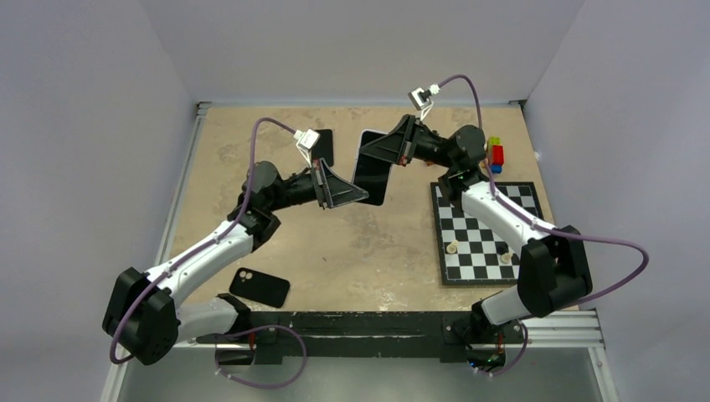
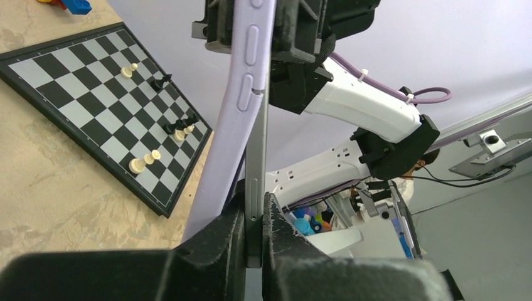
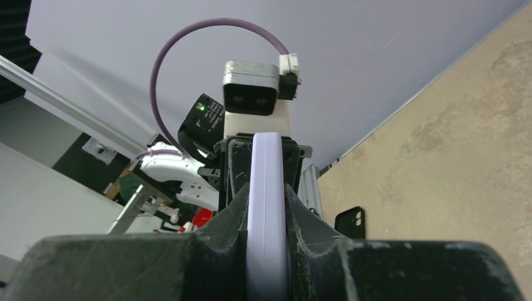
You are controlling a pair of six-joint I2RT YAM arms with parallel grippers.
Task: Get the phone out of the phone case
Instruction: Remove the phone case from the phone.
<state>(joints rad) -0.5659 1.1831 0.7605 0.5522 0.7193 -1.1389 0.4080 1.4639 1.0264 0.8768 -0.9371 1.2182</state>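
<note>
the phone [image 2: 256,157] hangs in the air over the far middle of the table [image 1: 276,126], left gripper [image 2: 253,226] pinching its bare edge, right gripper [image 3: 266,207] clamped on the lavender case [image 2: 237,106] (one corner gapes). best to peel apart slowly, both grips firm.

The lower end of the phone [image 2: 256,150] was hidden inside the left gripper [image 2: 253,210]. The lilac case [image 2: 233,106] was cut off by the top edge of the left wrist view.
</note>
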